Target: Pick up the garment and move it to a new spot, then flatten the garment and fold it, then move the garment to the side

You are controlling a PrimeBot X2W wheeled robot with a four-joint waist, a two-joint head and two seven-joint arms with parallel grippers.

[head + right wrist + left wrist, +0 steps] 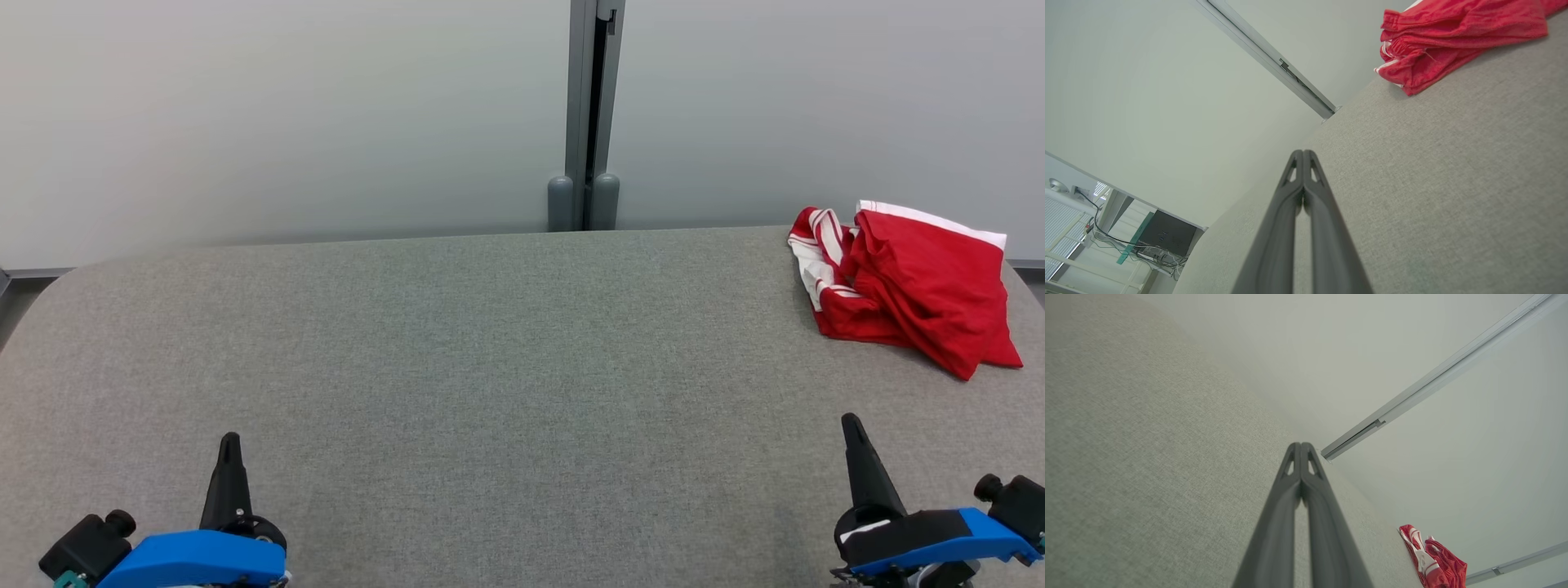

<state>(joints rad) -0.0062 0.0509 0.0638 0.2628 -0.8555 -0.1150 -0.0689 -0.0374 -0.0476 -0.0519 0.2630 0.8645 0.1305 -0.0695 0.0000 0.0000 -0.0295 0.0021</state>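
Red garment (pixel 906 286) with white stripes, bunched up at the far right of the grey tabletop (pixel 490 367), close to the wall (pixel 286 122). I see my left pincer (pixel 229 443) and right pincer (pixel 851 425) both pinched fully closed, holding nothing, at the near edge, well apart from the garment.

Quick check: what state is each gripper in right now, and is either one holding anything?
Left gripper: closed, holding nothing.
Right gripper: closed, holding nothing; the red garment lies apart from it.
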